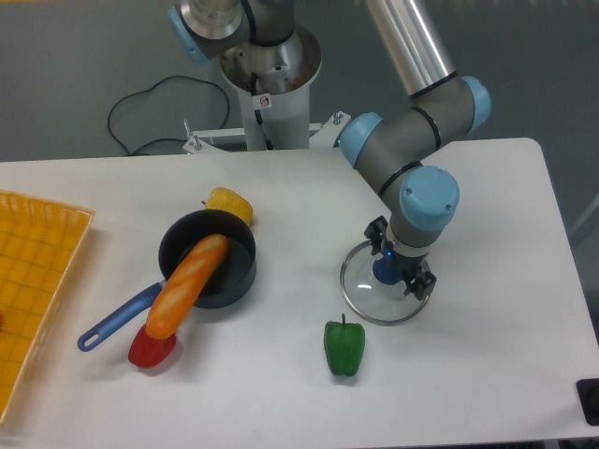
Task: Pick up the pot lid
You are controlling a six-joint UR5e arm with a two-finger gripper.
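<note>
The gripper (398, 261) is low over the pot lid, its two fingers apart, one on the upper left and one on the lower right. The lid (371, 301) is a clear disc with a thin grey rim, lying flat on the table right of centre. Its round blue knob (387, 271) shows at the fingertips, apparently between them, partly covered by the gripper. Whether either finger touches the knob cannot be made out.
A green pepper (344, 349) lies just in front of the lid. To the left stands a black pan (240, 281) with a blue handle (120, 318), an orange sausage-shaped item (190, 285) across its rim. A red object (150, 350) and a yellow one (229, 203) lie beside it.
</note>
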